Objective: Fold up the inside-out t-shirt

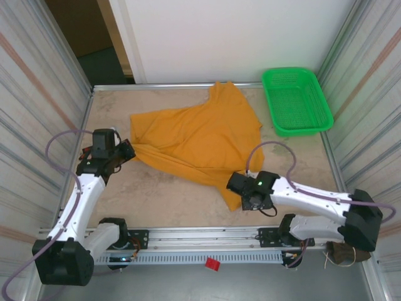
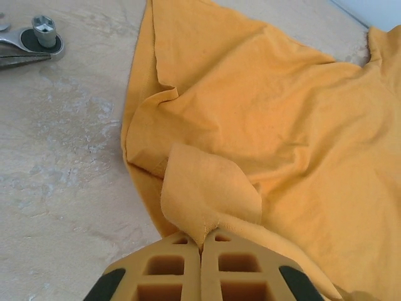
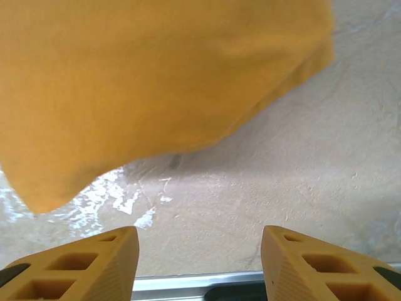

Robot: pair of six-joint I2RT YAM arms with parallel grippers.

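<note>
Inside-out t-shirt: I see the mustard-yellow cloth lying rumpled across the middle of the table. One part reaches toward the far edge and a corner trails toward the near right.
Left gripper: it sits at the shirt's left edge. In my left wrist view the fingers are pressed together, pinching a small folded flap of the hem between their tips.
Cloth at the left grip: creases fan out to the right from the pinched flap, and bare table lies to its left.
Right gripper: it is at the shirt's near corner. In my right wrist view the fingers stand spread, with bare table between them and the shirt's edge just beyond their tips, apart from them.
Green plastic basket: it stands at the far right corner, well apart from both grippers and just beside the shirt's right edge.
Metal tool: a socket-headed piece lies on the table, left of the shirt.
</note>
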